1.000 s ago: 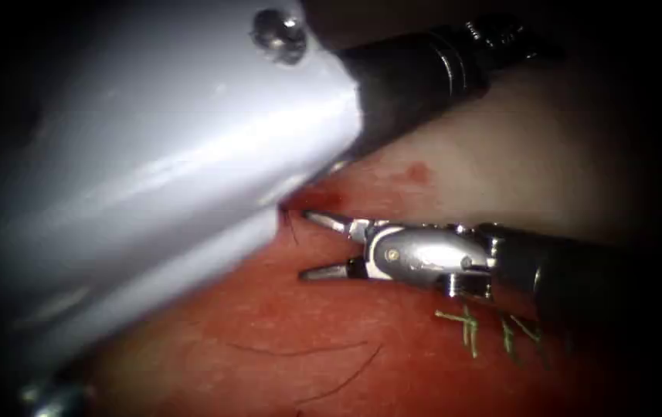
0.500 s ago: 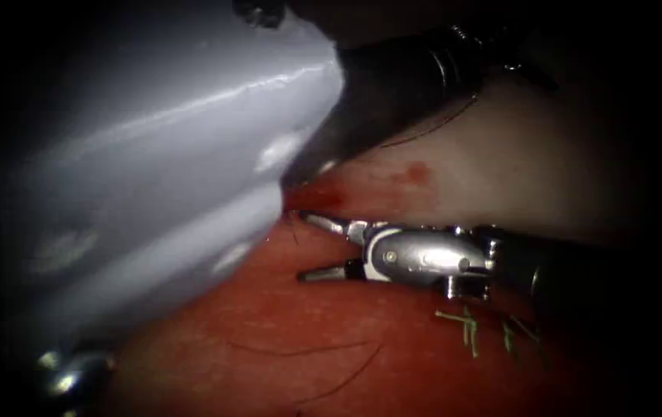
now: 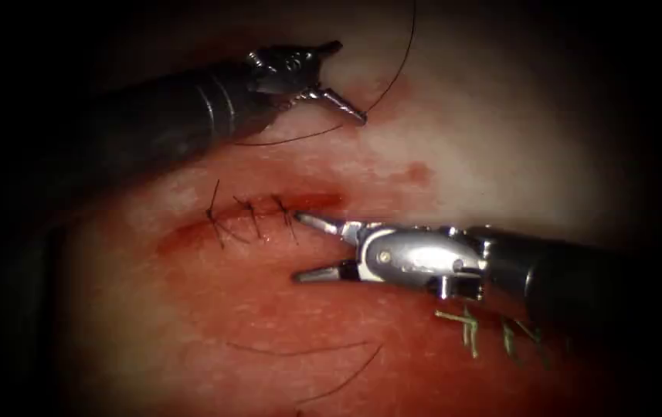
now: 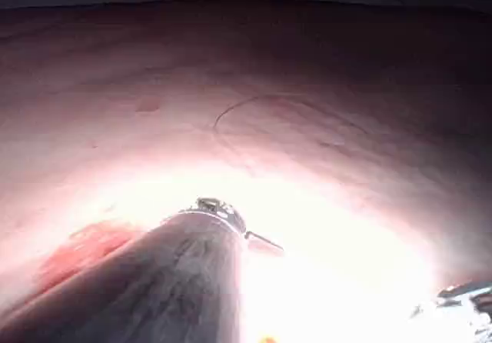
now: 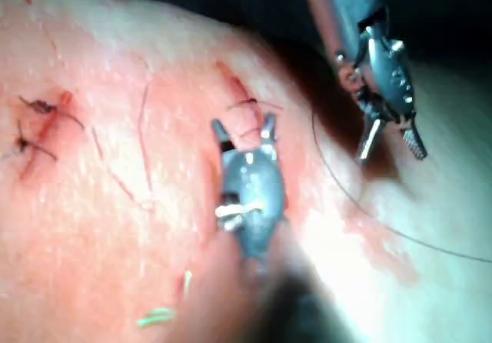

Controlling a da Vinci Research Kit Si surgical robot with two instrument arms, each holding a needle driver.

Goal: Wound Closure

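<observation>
The cut (image 3: 249, 220) in the tissue (image 3: 500, 147) runs left of centre and carries three dark stitches. My right tool (image 3: 300, 245) lies at the cut's right end with its jaws open and holding nothing; it shows again from close up, right tool (image 5: 244, 131). My left tool (image 3: 346, 81) hovers above the pale tissue beyond the cut, jaws open and empty, and appears as the left tool (image 5: 388, 143) too. A dark thread (image 3: 392, 77) curves down past its lower jaw and runs on under the shaft. The thread (image 4: 261, 104) lies in a loop on the tissue.
Red fluid (image 3: 323, 199) pools at the cut's right end. Cut green thread ends (image 3: 470, 328) lie under the right tool's shaft. Thin dark slits run in the near tissue. Other dark knots (image 5: 34, 124) sit off to one side.
The left arm has drawn back to the upper left, uncovering the stitched cut and its own open jaws. The right tool has stayed put with its jaws open.
</observation>
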